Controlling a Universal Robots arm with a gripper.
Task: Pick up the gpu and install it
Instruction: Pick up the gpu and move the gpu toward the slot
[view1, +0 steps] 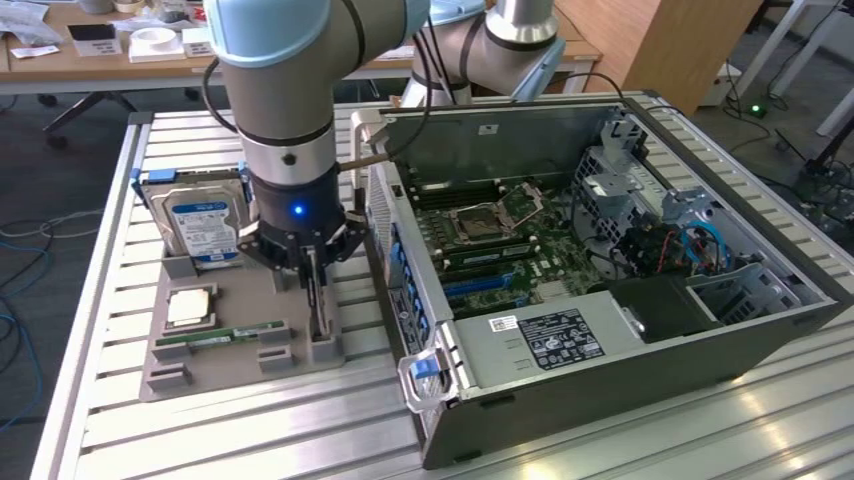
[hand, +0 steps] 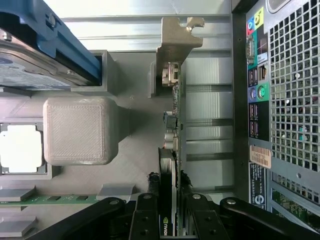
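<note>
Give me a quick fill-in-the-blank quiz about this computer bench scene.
The end effector is shut on the thin green-and-black gpu card, standing on ___ in the grey plastic holder. The silver hard drive with blue-white label stands ___. The open black computer case lies on the exterior view's ___ of the holder. Missing: edge; upright; right.

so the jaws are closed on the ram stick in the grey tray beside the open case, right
Not the ram stick. The wrist view shows the jaws of the gripper closed on the gpu, which stands on edge in the grey tray beside the open case. The ram stick stands on its long edge in the same tray, apart from the jaws.
</note>
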